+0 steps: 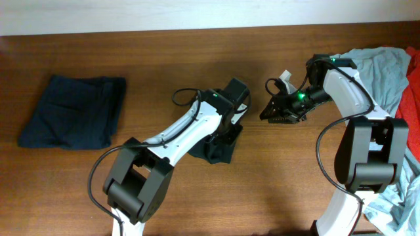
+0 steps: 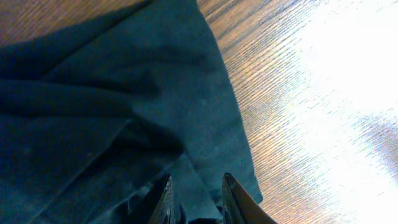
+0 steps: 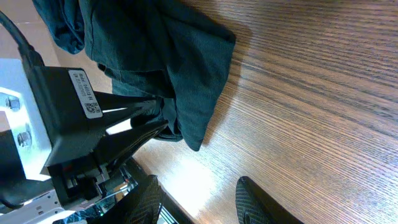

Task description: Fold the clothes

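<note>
The shirt lies bunched mid-counter: limp, light, best pinched at a hem. My left end effector is narrow around its cloth, grip uncertain; my right end effector is wide and empty.

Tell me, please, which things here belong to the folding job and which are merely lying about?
Part of the job: dark garment at centre; folded navy garment; light-blue garment; red garment.
Merely there: wooden table; pale strip beyond its far edge.
</note>
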